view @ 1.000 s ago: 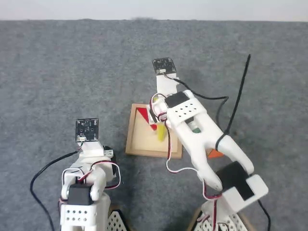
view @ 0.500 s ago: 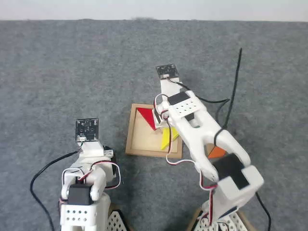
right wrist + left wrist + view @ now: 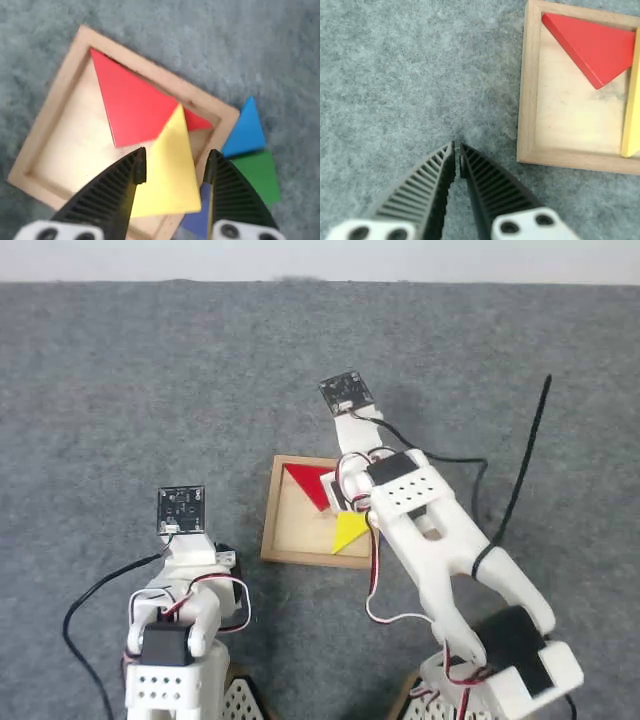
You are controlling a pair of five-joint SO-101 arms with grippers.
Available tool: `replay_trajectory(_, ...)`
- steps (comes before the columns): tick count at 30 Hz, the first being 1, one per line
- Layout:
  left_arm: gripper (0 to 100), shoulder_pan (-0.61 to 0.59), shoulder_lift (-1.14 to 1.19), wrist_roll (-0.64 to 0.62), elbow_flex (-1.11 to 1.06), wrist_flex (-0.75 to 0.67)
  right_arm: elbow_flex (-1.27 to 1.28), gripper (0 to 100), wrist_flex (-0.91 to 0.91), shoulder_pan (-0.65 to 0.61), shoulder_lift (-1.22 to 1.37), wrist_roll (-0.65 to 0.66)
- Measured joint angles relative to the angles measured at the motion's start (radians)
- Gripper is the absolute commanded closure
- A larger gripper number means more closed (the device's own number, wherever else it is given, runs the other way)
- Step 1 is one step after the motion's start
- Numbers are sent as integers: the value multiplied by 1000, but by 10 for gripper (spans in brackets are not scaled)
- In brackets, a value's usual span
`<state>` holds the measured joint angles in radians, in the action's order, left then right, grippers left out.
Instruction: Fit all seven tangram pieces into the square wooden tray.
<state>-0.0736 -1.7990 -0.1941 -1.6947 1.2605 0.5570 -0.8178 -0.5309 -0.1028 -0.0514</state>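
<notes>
The square wooden tray (image 3: pixel 270 515) lies mid-table. A red triangle (image 3: pixel 310 483) fills its far corner and a yellow triangle (image 3: pixel 350 530) lies at its near right. My right gripper (image 3: pixel 174 166) hangs open over the tray (image 3: pixel 150 74), a finger on each side of the yellow triangle (image 3: pixel 172 175) with gaps showing. The yellow tip overlaps the red triangle (image 3: pixel 135 107). My left gripper (image 3: pixel 457 147) is shut and empty on the carpet, beside the tray (image 3: pixel 527 90), with the red triangle (image 3: pixel 592 47) beyond.
Just outside the tray's right rim lie a light blue triangle (image 3: pixel 245 132), a green piece (image 3: pixel 260 175) and a dark blue piece (image 3: pixel 192 222). The right arm (image 3: pixel 430 530) covers that side from above. Grey carpet lies open to the left and far side.
The yellow triangle, held edge-on above the tray a second ago, now lies flat at the tray's near right. The right arm's elbow shifted rightward. The left arm stayed still.
</notes>
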Motion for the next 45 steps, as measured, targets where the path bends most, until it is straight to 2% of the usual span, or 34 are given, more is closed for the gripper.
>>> replay_trajectory(15, 986, 0, 0, 0, 0, 0, -2, 805, 29, -32, 140, 35)
replay_trajectory(36, 986, 0, 0, 0, 0, 0, -2, 805, 43, -95, 143, 94)
replay_trajectory(42, 986, 0, 0, 0, 0, 0, -2, 805, 43, -95, 143, 213)
replay_trajectory(45, 986, 0, 0, 0, 0, 0, -2, 805, 43, -95, 143, 227)
